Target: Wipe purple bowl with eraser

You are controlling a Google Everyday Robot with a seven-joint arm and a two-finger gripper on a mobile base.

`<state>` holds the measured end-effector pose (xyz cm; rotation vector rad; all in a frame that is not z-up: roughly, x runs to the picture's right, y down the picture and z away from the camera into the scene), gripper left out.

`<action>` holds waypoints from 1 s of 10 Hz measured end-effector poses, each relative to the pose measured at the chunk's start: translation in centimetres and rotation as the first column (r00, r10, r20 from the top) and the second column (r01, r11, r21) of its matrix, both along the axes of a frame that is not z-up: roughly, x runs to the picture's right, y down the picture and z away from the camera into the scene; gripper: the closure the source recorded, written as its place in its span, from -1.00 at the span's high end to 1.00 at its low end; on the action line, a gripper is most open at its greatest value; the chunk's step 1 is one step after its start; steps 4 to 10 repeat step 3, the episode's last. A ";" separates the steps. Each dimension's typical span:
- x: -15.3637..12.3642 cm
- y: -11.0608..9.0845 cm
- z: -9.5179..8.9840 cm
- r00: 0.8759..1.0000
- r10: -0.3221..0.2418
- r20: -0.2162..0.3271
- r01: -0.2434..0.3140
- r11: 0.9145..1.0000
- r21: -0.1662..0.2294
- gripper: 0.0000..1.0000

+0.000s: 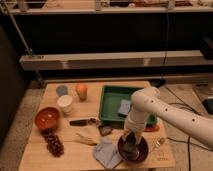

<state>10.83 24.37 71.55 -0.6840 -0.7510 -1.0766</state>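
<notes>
The purple bowl [133, 150] stands near the table's front edge, right of the middle. My gripper [131, 144] hangs from the white arm [150, 107], which comes in from the right, and points straight down towards the bowl. It is shut on the small dark eraser [131, 148], which is at or above the height of the bowl's rim. The gripper hides most of the bowl's inside.
A grey-blue cloth [107, 152] lies just left of the bowl. A green tray [111, 104] with a grey-blue block [124, 106] stands behind it. A small dark object [105, 130], a knife [84, 121], an orange-red bowl [47, 118], grapes [53, 143], a white cup [64, 103] and an orange [81, 90] lie to the left.
</notes>
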 end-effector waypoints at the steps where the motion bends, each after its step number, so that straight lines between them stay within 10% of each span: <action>1: -0.3 0.5 -0.5 1.000 -0.014 0.011 0.014 1.000 -0.002 -0.81; 10: -0.6 1.9 -2.7 0.999 -0.033 0.043 0.033 0.999 0.000 -0.81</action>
